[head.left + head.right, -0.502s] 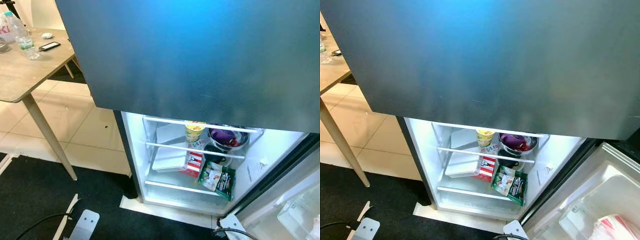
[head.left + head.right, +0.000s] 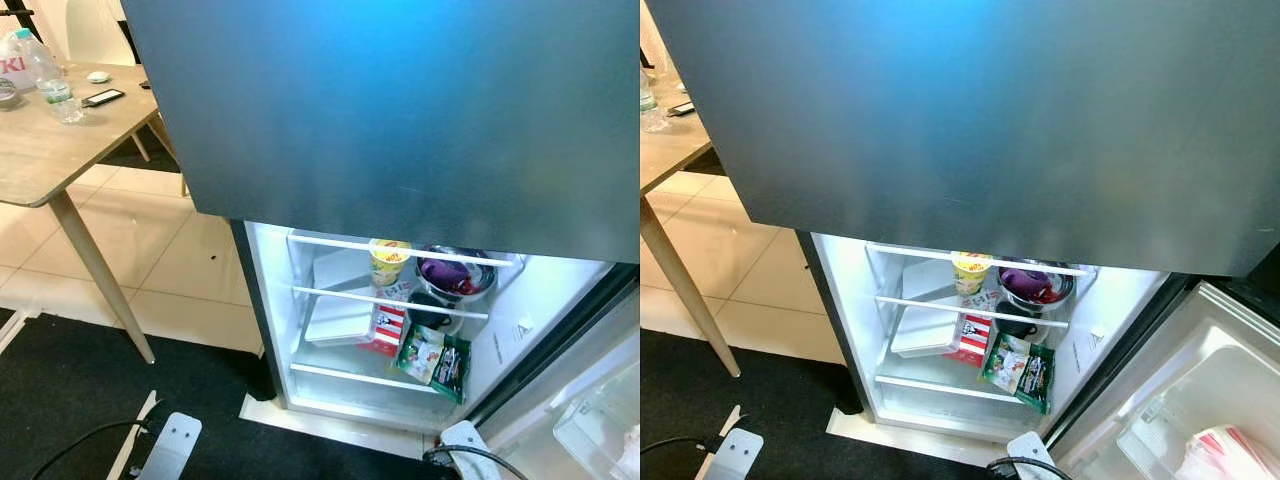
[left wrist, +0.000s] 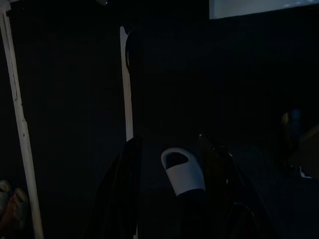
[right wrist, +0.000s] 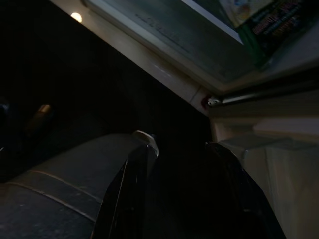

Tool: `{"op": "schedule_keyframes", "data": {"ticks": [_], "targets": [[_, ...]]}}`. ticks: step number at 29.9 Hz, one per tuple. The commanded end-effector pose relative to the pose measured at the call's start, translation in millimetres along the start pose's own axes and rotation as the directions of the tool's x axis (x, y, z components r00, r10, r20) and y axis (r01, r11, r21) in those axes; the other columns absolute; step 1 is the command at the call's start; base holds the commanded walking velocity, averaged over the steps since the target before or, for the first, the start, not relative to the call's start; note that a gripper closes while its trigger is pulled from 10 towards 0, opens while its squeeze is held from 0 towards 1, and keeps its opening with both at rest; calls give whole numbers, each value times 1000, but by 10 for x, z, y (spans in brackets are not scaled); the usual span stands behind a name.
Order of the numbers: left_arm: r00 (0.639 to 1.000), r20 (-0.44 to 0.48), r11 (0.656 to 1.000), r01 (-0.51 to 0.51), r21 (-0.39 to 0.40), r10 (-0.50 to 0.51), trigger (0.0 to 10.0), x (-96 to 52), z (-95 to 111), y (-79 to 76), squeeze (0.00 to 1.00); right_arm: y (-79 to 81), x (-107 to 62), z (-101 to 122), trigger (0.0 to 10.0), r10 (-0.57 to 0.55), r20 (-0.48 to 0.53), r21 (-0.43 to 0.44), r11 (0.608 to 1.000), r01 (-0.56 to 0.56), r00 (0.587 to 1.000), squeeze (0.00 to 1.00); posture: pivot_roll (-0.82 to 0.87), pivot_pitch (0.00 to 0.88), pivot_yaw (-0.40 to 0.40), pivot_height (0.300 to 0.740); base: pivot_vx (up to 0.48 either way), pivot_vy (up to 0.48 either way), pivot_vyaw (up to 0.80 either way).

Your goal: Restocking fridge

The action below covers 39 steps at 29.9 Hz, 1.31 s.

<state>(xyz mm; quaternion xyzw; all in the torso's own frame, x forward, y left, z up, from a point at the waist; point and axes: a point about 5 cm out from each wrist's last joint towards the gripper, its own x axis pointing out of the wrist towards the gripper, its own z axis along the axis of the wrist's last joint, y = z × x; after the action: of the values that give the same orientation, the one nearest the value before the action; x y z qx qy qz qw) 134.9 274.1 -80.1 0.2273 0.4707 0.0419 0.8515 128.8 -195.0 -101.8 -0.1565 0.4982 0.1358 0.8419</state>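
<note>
Our right gripper [image 4: 177, 164] hangs low by the foot of the fridge [image 2: 400, 110], its two black fingers [image 4: 127, 189] spread apart with nothing between them, and our left gripper [image 3: 172, 174] hangs idle in deep shade, its fingers likewise apart around no object, a pale rounded piece [image 3: 183, 172] showing between them.

Before us we see the fridge with its upper dark door shut and its lower compartment [image 2: 275, 300] lit and open, the lower door [image 2: 1200, 380] swung out to our right. Inside, wire shelf rails [image 2: 390, 300] cross the compartment. On the left of it a white lidded container [image 2: 338, 318] lies flat. Just beside it stands a red-and-white striped carton [image 2: 387, 325], and above that a yellow cup [image 2: 389, 260] sits at the upper rail. To the right of the cup a metal bowl [image 2: 457, 278] holds something purple and red, with a dark pot [image 2: 428, 312] below it. At the lower right a green snack packet [image 2: 433, 360] leans against the wall. In the door shelf a red-and-white bag [image 2: 1225, 452] lies.

To our left stands a wooden table [image 2: 40, 150] on pale floor tiles [image 2: 170, 260], carrying a water bottle [image 2: 47, 80] and a phone [image 2: 102, 97]. A black mat [image 2: 70, 400] lies under us.
</note>
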Motion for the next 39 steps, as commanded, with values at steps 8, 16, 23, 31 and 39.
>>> {"op": "schedule_keyframes", "data": {"ticks": [8, 16, 23, 31, 39], "targets": [[1000, -18, 1000, -2, -1, 2, 10000, 3, -9, 2, 0, 32, -5, -29, 10000, 27, -5, 8, 1000, -27, 1000, 0, 57, 0, -3, 740, 0, 0, 0], [999, -16, 999, -44, -8, 44, 10000, 18, 21, 162, 0, 103, 2, -36, 10000, 52, -17, -35, 998, -52, 999, 0, 74, 0, -2, 740, 0, 0, 52], [999, -16, 999, -41, -3, 41, 10000, 19, 25, 156, 0, 94, 18, 24, 10000, 37, -6, -46, 998, -38, 999, 0, 69, 0, -1, 740, 0, 0, 782], [999, -17, 999, -40, 1, 40, 10000, 12, 6, 145, 0, 92, 10, -14, 10000, 33, -18, -47, 998, -34, 999, 0, 74, 0, -1, 740, 0, 0, 792], [999, -8, 999, -42, 8, 42, 10000, 15, 22, 161, 0, 142, 18, 0, 10000, 38, -13, -44, 998, -39, 999, 0, 76, 0, 2, 740, 0, 0, 773]]}}
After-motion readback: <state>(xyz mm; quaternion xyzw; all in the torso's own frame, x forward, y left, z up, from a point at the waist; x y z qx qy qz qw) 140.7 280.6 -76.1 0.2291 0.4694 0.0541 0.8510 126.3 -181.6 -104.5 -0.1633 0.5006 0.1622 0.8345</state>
